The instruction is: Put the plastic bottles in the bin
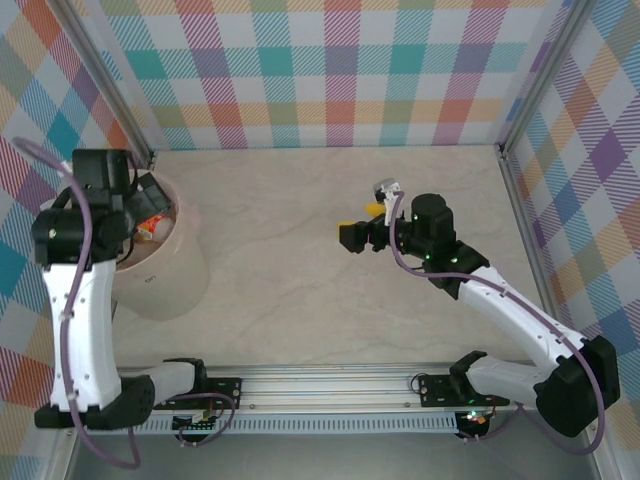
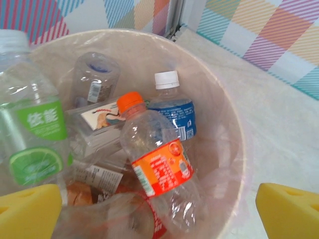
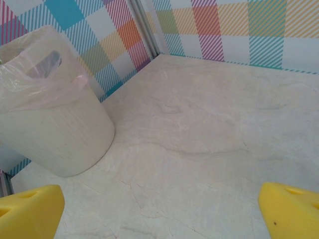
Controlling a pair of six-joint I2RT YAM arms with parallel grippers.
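The pale pinkish-beige bin (image 1: 168, 285) stands at the table's left side, lined with a thin clear bag. My left gripper (image 1: 150, 203) hangs over its mouth. In the left wrist view this gripper (image 2: 159, 219) is open, its yellow fingertips (image 2: 27, 211) wide apart above the bin's rim (image 2: 234, 129). Inside lie several bottles: an orange-labelled one with an orange cap (image 2: 160, 172), a blue-labelled one with a white cap (image 2: 173, 113), a green-labelled one (image 2: 37, 137) and a clear one (image 2: 94, 79). My right gripper (image 1: 362, 223) hovers mid-table, open and holding nothing (image 3: 159, 214), facing the bin (image 3: 55, 124).
The marble-patterned tabletop (image 1: 300, 290) is walled by checked panels on three sides, with metal posts at the back corners (image 1: 145, 150). A rail (image 1: 330, 385) carrying both arm bases runs along the near edge.
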